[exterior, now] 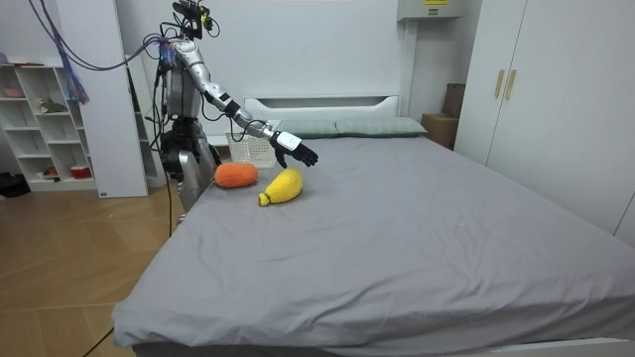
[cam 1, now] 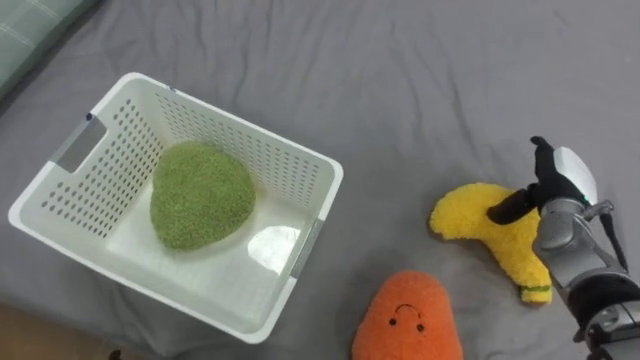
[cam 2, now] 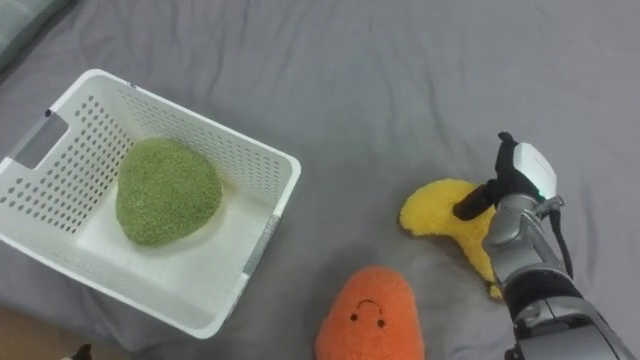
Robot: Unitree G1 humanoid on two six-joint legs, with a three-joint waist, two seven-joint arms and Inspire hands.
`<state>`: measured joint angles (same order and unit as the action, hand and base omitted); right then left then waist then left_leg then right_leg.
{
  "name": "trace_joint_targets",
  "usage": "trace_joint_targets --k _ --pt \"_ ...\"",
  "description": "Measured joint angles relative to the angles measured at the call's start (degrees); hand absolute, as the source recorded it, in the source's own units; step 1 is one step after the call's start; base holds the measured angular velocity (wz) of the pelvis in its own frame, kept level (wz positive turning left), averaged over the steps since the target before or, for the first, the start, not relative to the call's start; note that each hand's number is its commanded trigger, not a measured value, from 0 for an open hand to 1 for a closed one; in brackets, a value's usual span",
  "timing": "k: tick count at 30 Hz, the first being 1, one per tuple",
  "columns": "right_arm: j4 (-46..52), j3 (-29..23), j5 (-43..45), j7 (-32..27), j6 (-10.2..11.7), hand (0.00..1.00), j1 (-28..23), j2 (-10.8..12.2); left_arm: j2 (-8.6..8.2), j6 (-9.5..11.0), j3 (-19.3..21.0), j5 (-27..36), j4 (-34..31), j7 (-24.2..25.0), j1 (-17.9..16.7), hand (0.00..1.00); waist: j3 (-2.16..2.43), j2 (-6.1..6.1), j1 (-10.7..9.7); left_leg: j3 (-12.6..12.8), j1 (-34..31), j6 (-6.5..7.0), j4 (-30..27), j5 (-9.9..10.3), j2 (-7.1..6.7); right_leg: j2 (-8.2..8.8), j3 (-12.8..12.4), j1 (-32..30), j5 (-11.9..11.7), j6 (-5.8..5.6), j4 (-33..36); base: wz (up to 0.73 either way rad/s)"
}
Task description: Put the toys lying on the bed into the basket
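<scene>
One plush at a time: the right hand [cam 1: 560,195], fingers [cam 1: 508,208] spread over the yellow banana [cam 1: 475,222] on the bed [cam 1: 420,80], should wrap its thick middle (plush slips) before lifting.

The orange carrot plush [cam 1: 407,320] is cut off by the bottom edge of both eye views, so its lower part is unseen. The right robot hand [cam 1: 562,188] shows from its back and covers part of the yellow banana plush [cam 1: 470,222]; whether it touches the plush cannot be told. In the room view the white basket [exterior: 256,154] is partly hidden behind the robot's forearm, and the things on the white shelf [exterior: 40,109] are too small to tell.
</scene>
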<state>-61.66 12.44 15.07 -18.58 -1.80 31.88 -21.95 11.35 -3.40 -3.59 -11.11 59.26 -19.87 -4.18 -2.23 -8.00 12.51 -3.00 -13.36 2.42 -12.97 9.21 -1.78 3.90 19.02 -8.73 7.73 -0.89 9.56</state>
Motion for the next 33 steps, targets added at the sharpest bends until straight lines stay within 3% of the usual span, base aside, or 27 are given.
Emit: trace_joint_targets --k 8,14,18,21,33 --pt "5.2 2.3 1.1 1.3 1.1 0.0 -2.4 0.0 0.5 0.3 -0.1 0.4 0.3 0.2 1.1 0.0 0.12 -0.07 -1.2 0.1 0.0 0.0 -0.3 0.0 0.02 0.02 -0.1 0.0 0.0 0.03 0.2 0.0" --pt "6.5 7.4 4.9 8.1 0.5 0.0 -4.1 -0.1 0.87 1.0 -0.1 1.5 0.3 0.6 1.7 0.0 0.35 -0.24 -1.2 0.6 0.0 0.0 -0.5 0.0 0.11 0.01 -0.3 0.0 -0.2 0.2 0.2 -0.05" --pt "5.3 9.8 5.3 11.2 0.4 0.0 -4.1 -0.1 1.31 0.9 -0.1 2.2 0.5 0.6 1.3 0.0 0.84 -0.57 -0.5 0.5 0.1 0.0 -0.5 0.0 0.12 -0.01 -0.3 0.2 -0.2 0.24 0.1 0.0" --pt "2.5 11.2 5.6 12.6 0.2 0.0 -4.6 0.0 1.46 0.9 -0.1 2.6 1.2 0.5 1.4 0.0 0.85 -0.59 0.6 0.4 1.1 0.0 -0.5 0.0 0.06 0.03 -0.2 1.2 -0.2 0.23 0.1 0.02" --pt "-3.0 10.4 10.4 11.3 0.4 0.0 -4.7 -0.1 1.63 0.8 -1.0 2.2 1.3 0.3 0.9 0.0 0.77 -0.24 1.3 -1.9 0.7 -0.33 -0.4 -0.4 -0.09 -0.15 2.0 1.8 -0.3 0.33 0.0 0.1"
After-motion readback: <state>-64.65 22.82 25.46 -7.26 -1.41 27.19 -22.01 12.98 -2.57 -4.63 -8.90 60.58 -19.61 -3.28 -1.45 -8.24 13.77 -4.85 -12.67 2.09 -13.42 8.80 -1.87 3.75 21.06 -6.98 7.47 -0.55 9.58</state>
